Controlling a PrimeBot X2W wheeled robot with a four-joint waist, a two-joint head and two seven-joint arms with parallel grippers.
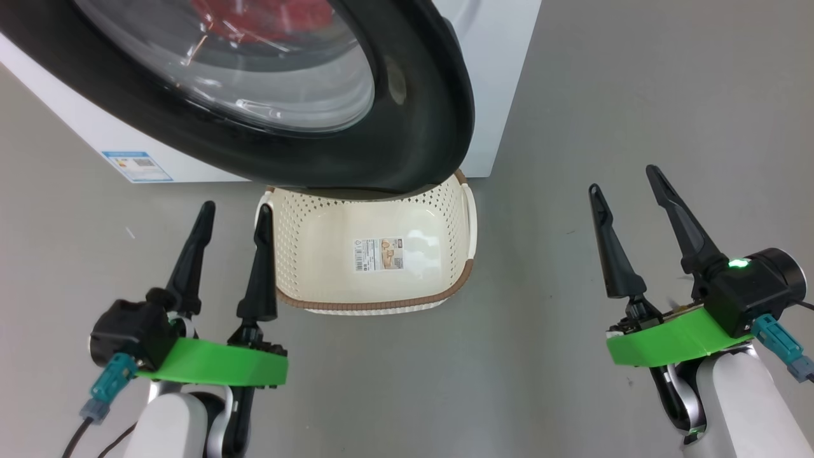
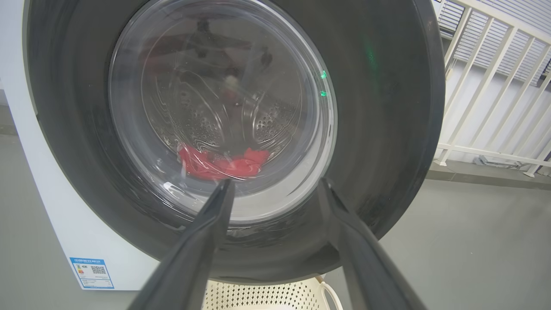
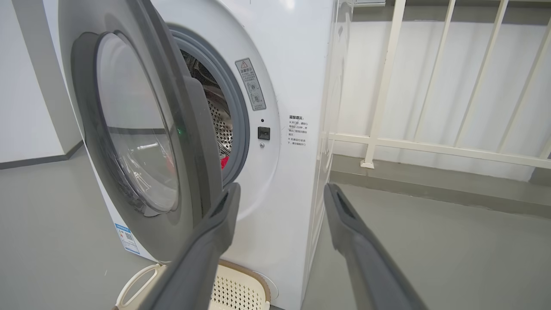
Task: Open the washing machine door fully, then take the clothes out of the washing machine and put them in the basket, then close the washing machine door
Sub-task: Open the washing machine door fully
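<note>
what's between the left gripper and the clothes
The washing machine door: in the left wrist view the left gripper points at its glass window, and the clothes show through that glass, behind it.

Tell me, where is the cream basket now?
In the head view the basket stands on the floor before the washing machine, its far end under the partly open washing machine door, nearer the left gripper than the right gripper.

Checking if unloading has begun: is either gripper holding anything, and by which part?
Nothing is held: the left gripper and the right gripper are both open and empty.
</note>
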